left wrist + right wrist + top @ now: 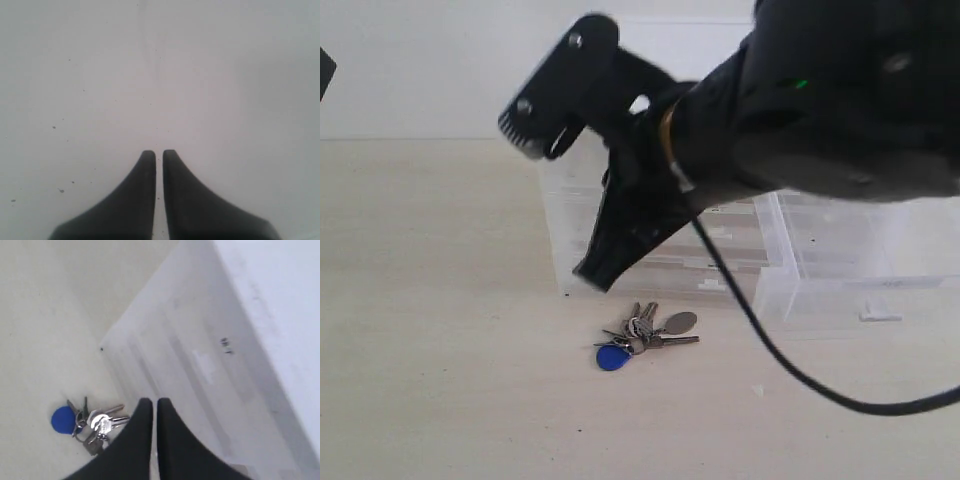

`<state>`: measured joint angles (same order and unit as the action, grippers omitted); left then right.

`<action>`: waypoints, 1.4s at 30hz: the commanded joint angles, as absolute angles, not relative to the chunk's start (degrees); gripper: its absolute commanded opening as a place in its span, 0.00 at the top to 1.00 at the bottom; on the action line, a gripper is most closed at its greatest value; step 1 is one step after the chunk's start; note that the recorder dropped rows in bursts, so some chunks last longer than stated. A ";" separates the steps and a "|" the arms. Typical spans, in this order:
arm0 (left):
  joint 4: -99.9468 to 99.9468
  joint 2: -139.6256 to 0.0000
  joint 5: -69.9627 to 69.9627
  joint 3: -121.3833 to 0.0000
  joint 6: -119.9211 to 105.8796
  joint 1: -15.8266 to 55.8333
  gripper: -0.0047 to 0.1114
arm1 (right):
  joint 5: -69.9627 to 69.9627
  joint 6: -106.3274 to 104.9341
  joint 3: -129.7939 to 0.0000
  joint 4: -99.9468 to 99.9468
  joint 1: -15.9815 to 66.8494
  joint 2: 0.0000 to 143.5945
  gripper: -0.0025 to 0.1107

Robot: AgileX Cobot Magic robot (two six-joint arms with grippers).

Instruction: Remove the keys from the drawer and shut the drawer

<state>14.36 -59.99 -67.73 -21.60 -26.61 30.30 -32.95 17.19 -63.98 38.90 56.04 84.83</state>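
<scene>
Keys (645, 334) lie flat on the pale table (440, 350), out of the drawer (840, 300) and a little to its left, just in front of the translucent plastic cabinet (563, 215) but not touching it. The blue fob (612, 357) points toward the near edge of the table, and the grey tag (679, 322) fans out on the other side of the bunch. The drawer stands pulled out from the cabinet on the right of the exterior view, its small white tab handle (880, 316) facing forward. The right gripper (594, 276) hangs tilted in front of the cabinet, above the keys and slightly to their left. Its fingers are drawn together with only a thin slit between them, and nothing is held. The right wrist view shows the same: the right gripper (154, 402) is closed and empty, with the keys (92, 422) on the table beside its tips and the cabinet (210, 355) alongside. A black cable (770, 352) loops down from that arm over the table. The left gripper (159, 152) is also pressed together and empty, facing a bare whitish surface.
</scene>
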 commanded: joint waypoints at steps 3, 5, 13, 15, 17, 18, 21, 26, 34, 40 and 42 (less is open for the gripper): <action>13.72 -59.71 -67.20 -21.28 -24.87 30.54 0.92 | -36.96 19.70 -64.10 40.35 56.18 72.01 0.98; 13.44 -59.71 -67.04 -21.28 -24.87 30.54 0.92 | -38.48 20.42 -63.96 39.55 56.18 68.75 0.98; 8.72 -59.71 -66.27 -21.28 -23.95 30.54 0.92 | -41.20 24.18 -52.53 38.84 56.50 58.69 0.98; 8.44 -59.71 -66.27 -21.28 -23.95 30.54 0.92 | -39.70 24.86 -48.02 38.98 57.31 56.86 0.98; 8.04 -59.71 -66.27 -21.28 -23.95 30.54 0.92 | -36.60 25.58 -44.80 38.93 58.43 55.40 0.98; 7.93 -59.97 -66.27 -21.28 -23.95 30.54 0.92 | -35.31 25.58 -43.78 38.85 59.03 54.66 0.98; 7.93 -60.94 -66.59 -21.40 -23.95 30.54 0.92 | -33.68 25.58 -42.44 38.51 62.76 53.17 0.98; 7.93 -62.85 -68.51 -21.40 -23.95 30.54 0.92 | -37.97 25.58 -41.52 38.76 68.52 53.76 0.98; 6.85 -64.64 -69.96 -21.40 -23.95 30.54 0.92 | -42.11 27.09 -37.01 39.12 69.83 54.01 0.98; 6.36 -64.64 -69.96 -21.40 -23.95 30.54 0.92 | -39.33 19.52 -37.01 31.65 69.83 54.01 0.98; 6.36 -64.64 -69.96 -21.40 -23.95 30.54 0.92 | -40.62 14.94 -37.01 29.14 69.83 54.01 0.98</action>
